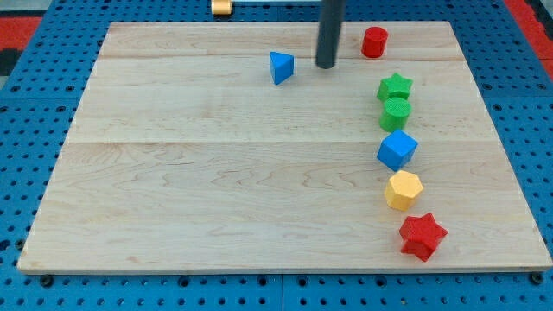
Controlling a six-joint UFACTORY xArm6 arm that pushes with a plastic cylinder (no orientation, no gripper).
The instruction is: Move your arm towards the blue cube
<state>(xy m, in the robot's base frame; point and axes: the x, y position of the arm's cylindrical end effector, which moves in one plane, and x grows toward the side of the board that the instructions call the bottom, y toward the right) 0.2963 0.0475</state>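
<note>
Tip (326, 66) is moving through upper centre; no claw is fitted. En route to the blue cube (397, 149), the green cylinder (396, 112) risks being clipped.

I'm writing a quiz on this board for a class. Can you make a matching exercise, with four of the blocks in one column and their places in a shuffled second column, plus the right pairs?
Things:
1. red cylinder
2. blue triangular block
3. blue cube
4. red star

Places:
A. lowest in the column of blocks on the view's right
B. just to the view's left of my tip
C. between the green cylinder and the yellow hexagon
D. near the board's top edge, to the view's right of my tip

Pairs: 1-D, 2-B, 3-C, 4-A
</note>
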